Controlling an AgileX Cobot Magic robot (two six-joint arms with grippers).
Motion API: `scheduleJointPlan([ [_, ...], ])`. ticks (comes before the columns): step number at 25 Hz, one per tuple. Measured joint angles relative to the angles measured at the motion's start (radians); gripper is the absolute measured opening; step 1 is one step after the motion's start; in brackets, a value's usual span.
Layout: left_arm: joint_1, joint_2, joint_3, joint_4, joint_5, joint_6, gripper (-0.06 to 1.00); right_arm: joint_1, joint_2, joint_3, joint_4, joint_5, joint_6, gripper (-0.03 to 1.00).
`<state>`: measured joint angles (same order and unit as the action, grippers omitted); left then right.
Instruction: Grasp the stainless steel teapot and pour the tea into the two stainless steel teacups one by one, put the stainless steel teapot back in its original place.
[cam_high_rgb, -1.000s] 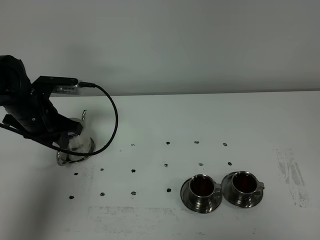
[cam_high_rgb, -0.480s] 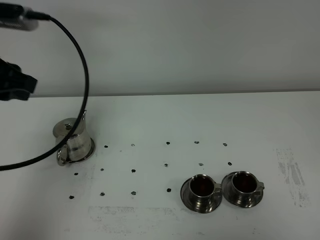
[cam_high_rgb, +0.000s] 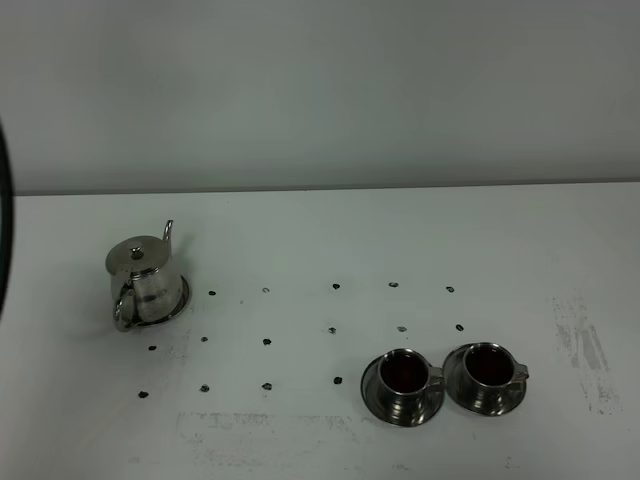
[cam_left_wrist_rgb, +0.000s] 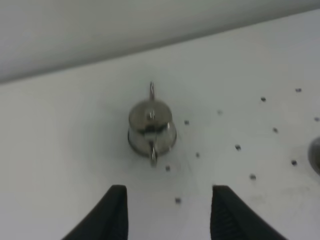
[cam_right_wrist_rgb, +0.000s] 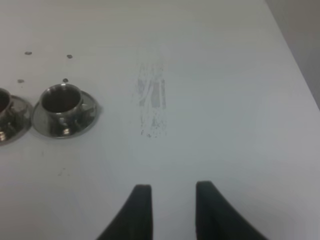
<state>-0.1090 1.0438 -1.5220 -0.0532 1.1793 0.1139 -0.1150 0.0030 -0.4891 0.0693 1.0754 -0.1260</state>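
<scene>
The stainless steel teapot (cam_high_rgb: 145, 280) stands upright at the left of the table, lid on, spout pointing to the back. In the left wrist view the teapot (cam_left_wrist_rgb: 151, 127) is well ahead of my left gripper (cam_left_wrist_rgb: 170, 212), which is open and holds nothing. The two stainless steel teacups (cam_high_rgb: 403, 372) (cam_high_rgb: 487, 365) sit on saucers at the front right, both holding dark reddish tea. My right gripper (cam_right_wrist_rgb: 170, 210) hovers over bare table to the right of the cups, fingers a little apart and empty. One teacup (cam_right_wrist_rgb: 61, 100) shows whole in that view.
Rows of small black dots (cam_high_rgb: 267, 341) mark the table between the teapot and the cups. A grey scuff patch (cam_high_rgb: 585, 350) lies near the right edge. A sliver of black cable (cam_high_rgb: 4, 200) shows at the left border. Neither arm appears in the exterior view.
My left arm has let go of the teapot and risen up and away, out of the exterior view. The teapot stays standing where it was. The cups have not moved.
</scene>
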Motion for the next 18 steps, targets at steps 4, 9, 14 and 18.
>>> scheduleJointPlan([
  [4,0.001,-0.104,0.046,0.042,0.000,-0.060,0.45,0.000,0.000,0.000,0.000,0.000,0.000,0.23],
  [9,0.052,-0.324,0.337,0.024,-0.001,-0.065,0.45,0.000,0.000,0.000,0.000,0.000,0.000,0.23],
  [14,0.062,-0.609,0.698,0.017,-0.055,-0.065,0.45,0.000,0.000,0.000,0.000,0.000,0.000,0.23],
  [18,0.062,-0.786,0.906,-0.008,-0.125,-0.066,0.45,0.000,0.000,0.000,0.000,0.000,0.000,0.23],
])
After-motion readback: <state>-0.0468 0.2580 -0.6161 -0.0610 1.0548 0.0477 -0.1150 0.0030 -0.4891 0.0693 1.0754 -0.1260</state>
